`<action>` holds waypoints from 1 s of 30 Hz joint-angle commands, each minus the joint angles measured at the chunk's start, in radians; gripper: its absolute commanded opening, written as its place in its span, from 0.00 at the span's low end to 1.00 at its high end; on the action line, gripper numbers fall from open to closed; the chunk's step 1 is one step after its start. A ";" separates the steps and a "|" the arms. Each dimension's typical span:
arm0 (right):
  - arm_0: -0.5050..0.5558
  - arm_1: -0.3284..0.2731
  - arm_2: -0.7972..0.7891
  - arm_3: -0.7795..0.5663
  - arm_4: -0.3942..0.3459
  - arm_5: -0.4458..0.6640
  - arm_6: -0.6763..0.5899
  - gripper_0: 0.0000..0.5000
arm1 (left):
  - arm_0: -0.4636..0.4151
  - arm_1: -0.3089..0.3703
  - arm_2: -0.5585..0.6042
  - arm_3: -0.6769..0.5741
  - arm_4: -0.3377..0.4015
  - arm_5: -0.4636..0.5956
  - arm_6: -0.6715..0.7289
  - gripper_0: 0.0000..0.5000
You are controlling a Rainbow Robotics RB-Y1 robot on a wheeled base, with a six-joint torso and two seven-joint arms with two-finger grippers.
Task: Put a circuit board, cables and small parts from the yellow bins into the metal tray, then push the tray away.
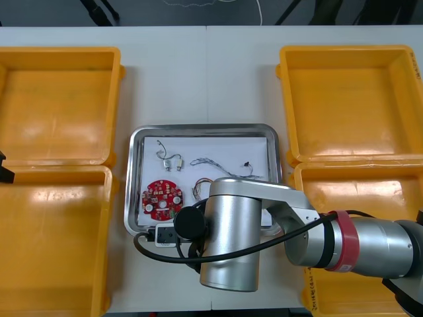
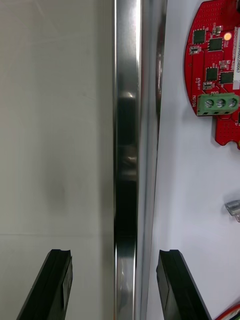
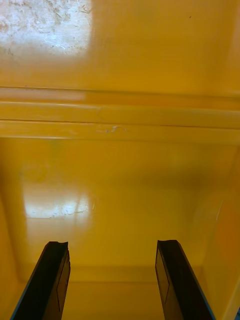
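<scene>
Light table (image 1: pixel 198 72) w/ seam (image 1: pixel 207 46) down mid; dark floor (image 1: pixel 53 12) beyond far edge

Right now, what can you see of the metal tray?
The metal tray is a shiny rectangle with rounded corners and a raised rim, white inside, lying flat on the light table between the yellow bins. It holds a round red circuit board, small metal parts and thin cables. The right arm covers its near edge; the right end effector, open, straddles the rim, contact unclear.
</scene>
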 commanded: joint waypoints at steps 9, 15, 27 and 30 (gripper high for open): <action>-0.032 0.041 0.059 0.021 0.040 -0.018 0.028 0.99 | 0.016 -0.007 0.032 -0.026 -0.009 0.007 -0.063 1.00; -0.034 0.049 0.070 0.041 0.041 -0.018 0.028 0.99 | 0.016 -0.007 0.032 -0.026 -0.009 0.007 -0.063 1.00; -0.042 0.060 0.082 0.061 0.050 -0.021 0.023 0.71 | 0.016 -0.007 0.032 -0.026 -0.009 0.007 -0.063 1.00; -0.042 0.061 0.082 0.061 0.052 -0.021 0.020 0.14 | 0.016 -0.007 0.032 -0.026 -0.009 0.007 -0.063 1.00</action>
